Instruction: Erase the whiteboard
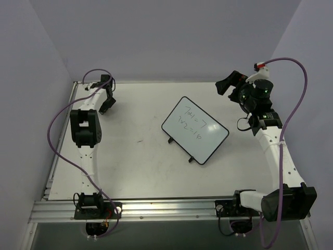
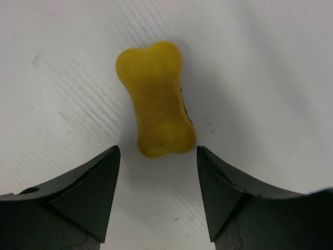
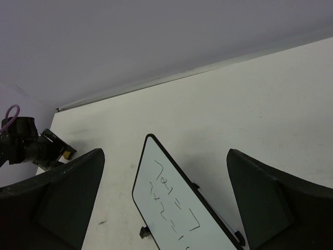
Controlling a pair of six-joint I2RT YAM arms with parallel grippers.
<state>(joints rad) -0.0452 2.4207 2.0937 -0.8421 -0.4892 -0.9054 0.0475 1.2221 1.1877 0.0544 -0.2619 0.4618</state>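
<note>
The whiteboard (image 1: pixel 195 130) lies tilted in the middle of the table, with two lines of dark handwriting on it; the right wrist view shows it too, as the whiteboard (image 3: pixel 171 219) low in the frame. A yellow bone-shaped eraser (image 2: pixel 156 99) lies flat on the table just ahead of my left gripper (image 2: pixel 157 151), which is open with nothing between its fingers. From above, the left gripper (image 1: pixel 106 102) is at the far left corner and hides the eraser. My right gripper (image 1: pixel 229 83) hovers open at the far right, and the right gripper (image 3: pixel 165 153) holds nothing.
Small black clips (image 1: pixel 170 139) stick out of the board's near edge. A thin rod (image 3: pixel 218 214) lies along the board's far edge. Purple cables (image 1: pixel 57 120) loop beside both arms. Grey walls close the table in at the back and sides.
</note>
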